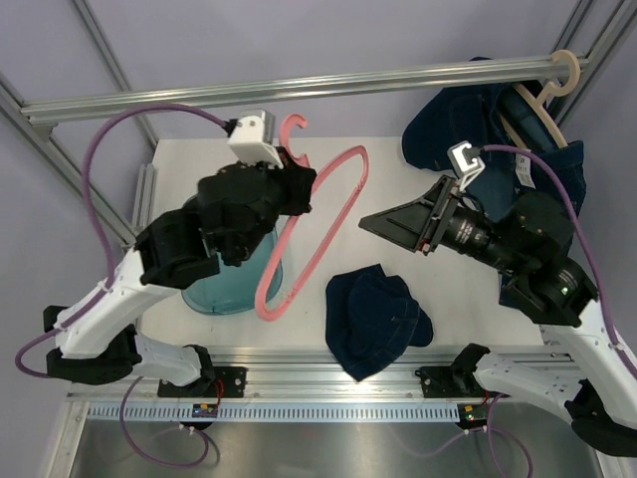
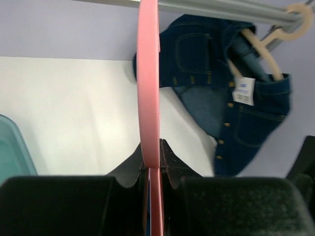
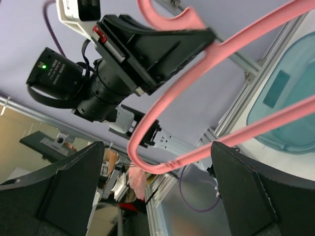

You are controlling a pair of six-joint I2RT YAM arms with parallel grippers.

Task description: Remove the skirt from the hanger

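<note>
My left gripper [image 1: 299, 189] is shut on a bare pink hanger [image 1: 318, 224], near its hook, and holds it above the table. The hanger's bar runs up between the jaws in the left wrist view [image 2: 148, 98]. A dark denim skirt [image 1: 376, 311] lies crumpled on the white table near the front edge, off the hanger. My right gripper [image 1: 393, 224] is open and empty, hovering right of the hanger and above the skirt. The hanger [image 3: 162, 123] and the left gripper show in the right wrist view.
A teal plastic bin [image 1: 234, 284] sits on the table under my left arm. A denim jacket [image 1: 503, 139] hangs on a beige hanger [image 1: 552, 85] from the metal rail [image 1: 299, 88] at the back right.
</note>
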